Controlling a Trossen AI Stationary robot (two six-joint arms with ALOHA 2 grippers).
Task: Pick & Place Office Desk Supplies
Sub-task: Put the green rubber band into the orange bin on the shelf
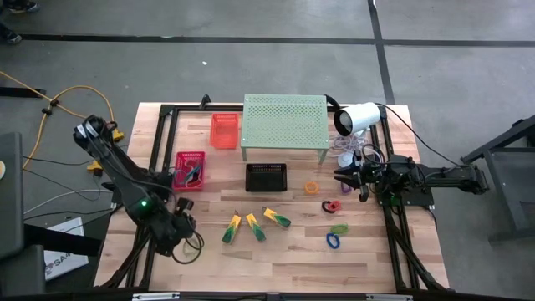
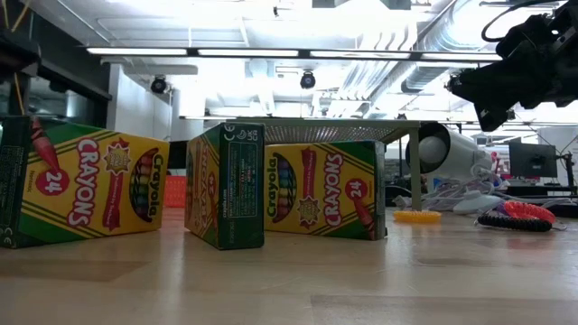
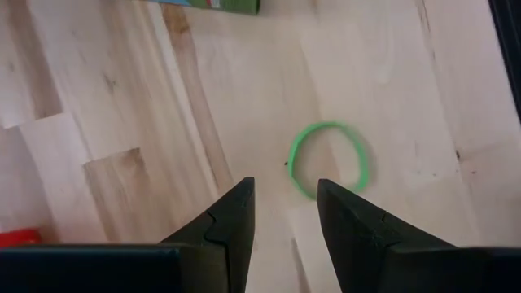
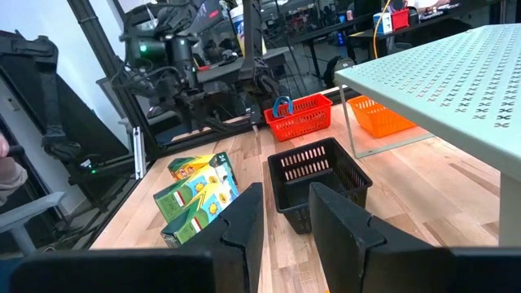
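Left gripper (image 3: 285, 224) fingers apart, empty — hangs over the green loop (image 3: 328, 159), likely lining up a grab. Right gripper (image 4: 285, 224) also parted, empty, facing the black bin (image 4: 317, 179). Crayon boxes (image 1: 255, 224) at table's 6 o'clock. Red bin (image 1: 190, 170) at 9 holds something blue; orange bin (image 1: 224, 130) contents unclear.

High view straight down; low view table-level; both share crayon boxes (image 2: 226, 185).
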